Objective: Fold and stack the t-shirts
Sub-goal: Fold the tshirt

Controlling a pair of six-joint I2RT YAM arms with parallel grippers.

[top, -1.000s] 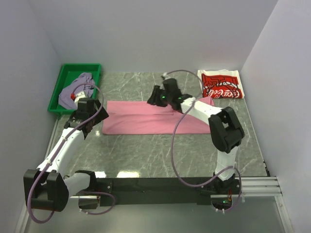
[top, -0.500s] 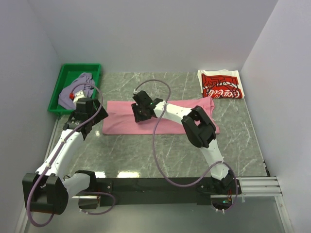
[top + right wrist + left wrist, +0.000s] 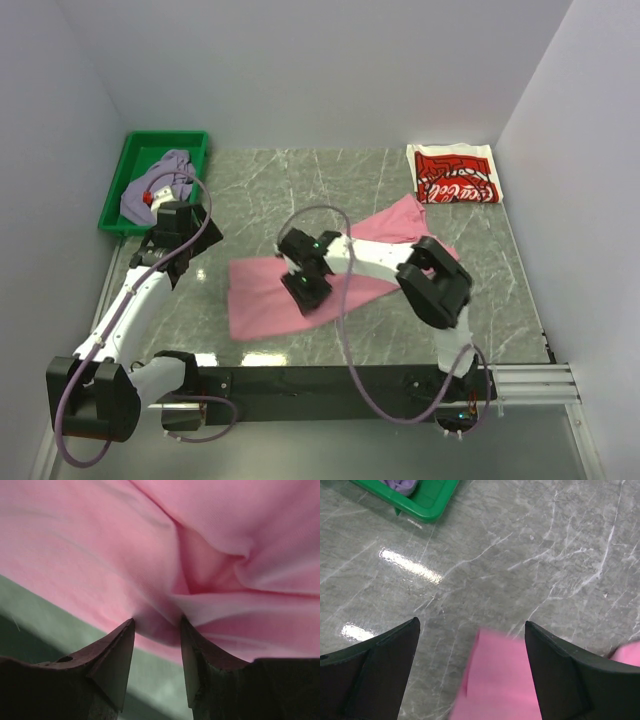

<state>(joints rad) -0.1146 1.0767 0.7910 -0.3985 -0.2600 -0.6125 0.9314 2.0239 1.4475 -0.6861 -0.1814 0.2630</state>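
Our right gripper (image 3: 305, 285), part open and pressed on the pink shirt (image 3: 255, 300), had dragged it across the table (image 3: 500, 300) toward us, leaving it skewed mid-table. Our left gripper (image 3: 172, 243) hung open and empty, and we judged the fold unfinished

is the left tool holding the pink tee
No, the left tool stands wide open above the table, and the pink tee lies loose below it.

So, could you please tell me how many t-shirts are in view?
3: pink tee in the middle, pressed on by the right gripper; white tee folded far right; lavender tee in the tray, which may hide more.
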